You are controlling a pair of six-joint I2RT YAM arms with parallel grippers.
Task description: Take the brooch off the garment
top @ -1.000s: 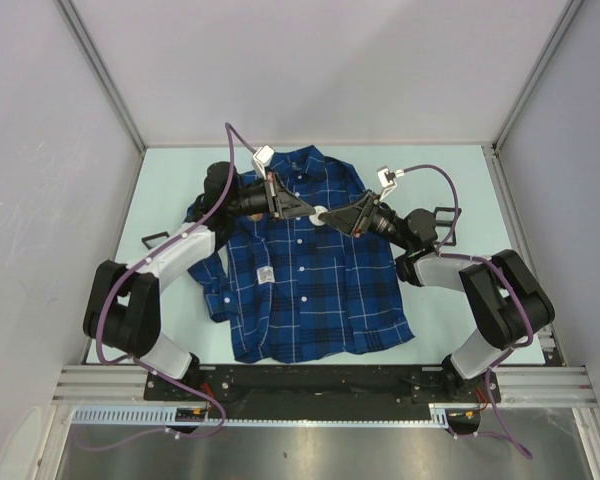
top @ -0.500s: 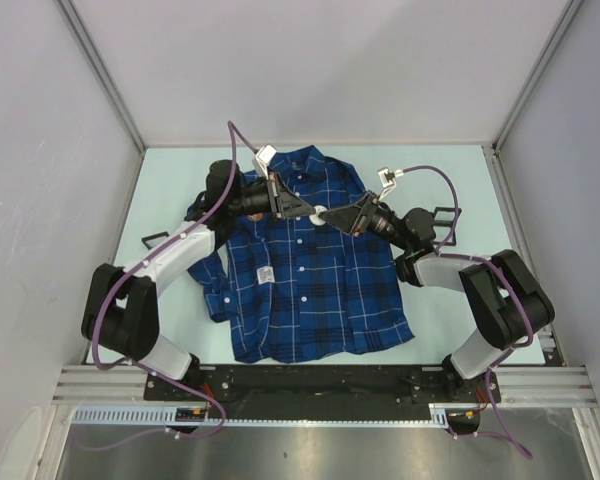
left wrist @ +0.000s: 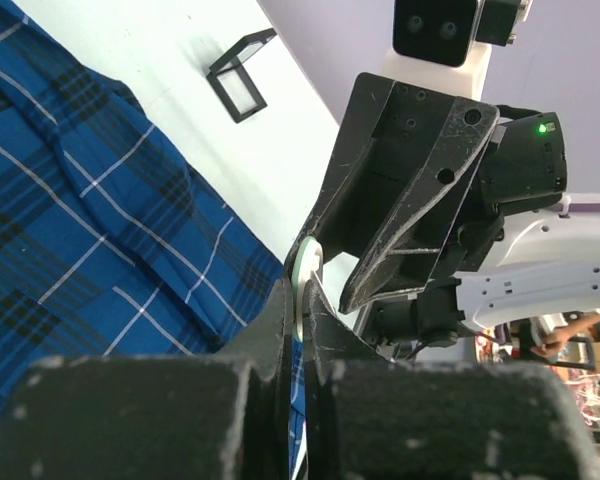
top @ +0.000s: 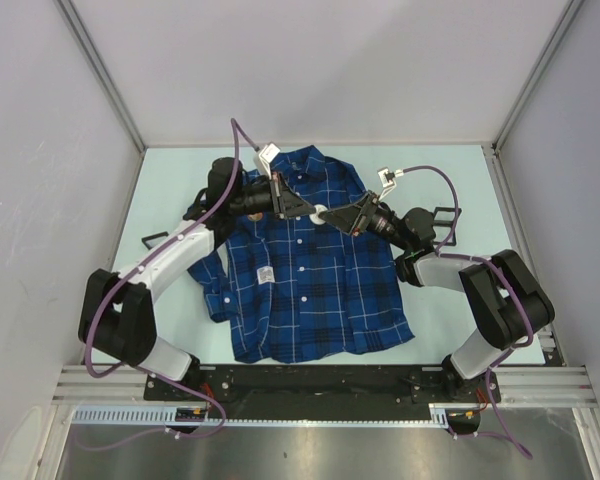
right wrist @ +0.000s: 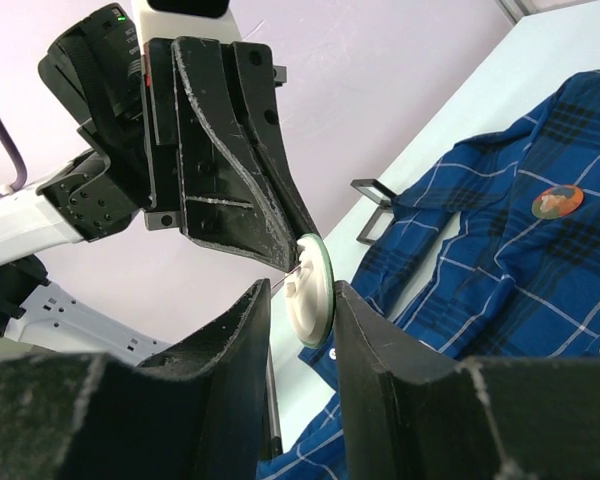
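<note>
This is a robotics lab test cell, not a home or a shop. A pale surface (top: pixel 170 190) is boxed in on its left, far and right edges by plain grey panels (top: pixel 320 70) held in bare metal frame posts (top: pixel 100 75). Along the near edge runs an aluminium rail (top: pixel 320 383) with a slotted cable duct (top: pixel 310 415) below it. The left arm (top: pixel 160 262) and the right arm (top: pixel 480 275) are bolted to that rail, and purple cables (top: pixel 110 320) loop off them. The garment (top: pixel 305 270) lies spread flat mid-surface. The left wrist view catches a blurred room with equipment beyond.
</note>
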